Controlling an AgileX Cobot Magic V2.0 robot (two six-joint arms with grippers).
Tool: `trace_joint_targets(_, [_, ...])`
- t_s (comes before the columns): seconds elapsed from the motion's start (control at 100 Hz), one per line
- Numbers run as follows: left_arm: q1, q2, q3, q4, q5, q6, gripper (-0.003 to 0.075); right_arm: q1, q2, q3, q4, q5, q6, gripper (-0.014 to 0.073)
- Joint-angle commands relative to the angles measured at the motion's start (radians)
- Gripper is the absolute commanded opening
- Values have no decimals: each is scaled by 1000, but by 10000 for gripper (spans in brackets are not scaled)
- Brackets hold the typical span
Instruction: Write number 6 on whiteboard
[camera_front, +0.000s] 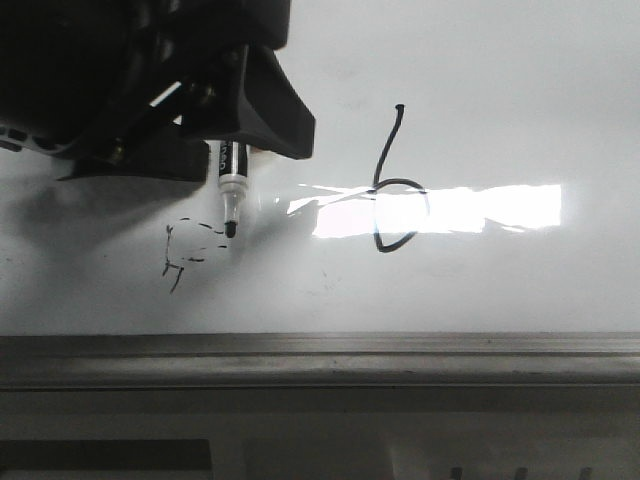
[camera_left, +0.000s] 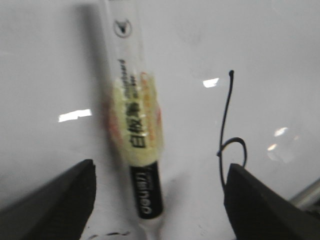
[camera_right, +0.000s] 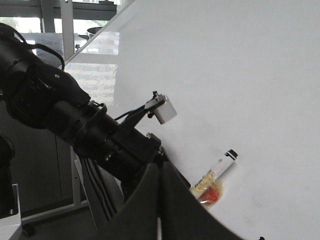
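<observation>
The whiteboard (camera_front: 500, 90) fills the front view, and the number 6 (camera_front: 394, 190) is drawn on it in bold black, with a tall stem and a loop crossed by glare. It also shows in the left wrist view as the number 6 (camera_left: 227, 135). A black-and-white marker (camera_front: 232, 185) with yellowish tape lies on the board, tip toward the near edge. My left gripper (camera_left: 160, 200) is open, its fingers wide on either side of the marker (camera_left: 137, 130) without touching it. Off to the side, my right gripper (camera_right: 161, 200) is shut on nothing, and its view shows the marker (camera_right: 217, 172).
A faint broken scribble (camera_front: 185, 250) sits just left of the marker tip. A grey metal edge strip (camera_front: 320, 350) runs along the board's near side. The left arm (camera_right: 75, 125) reaches over the board from its left edge.
</observation>
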Motion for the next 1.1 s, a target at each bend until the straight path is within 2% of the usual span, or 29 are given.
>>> trace_joint_targets(0.0, [13,-36,-2,4,-227,3,572,-7,-21,-32,-37,-42,-7,-62])
trace_joint_targets(0.18, [-62,-281,38,2,-208,117,562,-40,-154,50,-87,-39,-7,-39])
trace_joint_targets(0.25, [-106,-395,77,-2,-179,149,518,-73,-235,113,-89,-39,-7,-37])
trace_joint_targets(0.32, [-149,-502,122,-2,-155,166,419,-103,-314,177,-92,-38,-7,-37])
trace_joint_targets(0.39, [-187,-597,168,-2,-150,166,288,-118,-386,237,-94,-38,-7,-38])
trace_joint_targets(0.51, [-224,-718,240,10,-150,166,-1,-118,-485,305,-87,-38,-7,-44])
trace_joint_targets(0.53, [-228,-734,252,12,-148,166,-22,-118,-493,309,-82,-38,-7,-44])
trace_joint_targets(0.69, [-229,-812,315,10,-136,166,-20,-118,-537,325,-53,-30,-7,-44])
trace_joint_targets(1.09, [-229,-816,328,10,-136,166,-20,-118,-537,325,-50,-30,-7,-45])
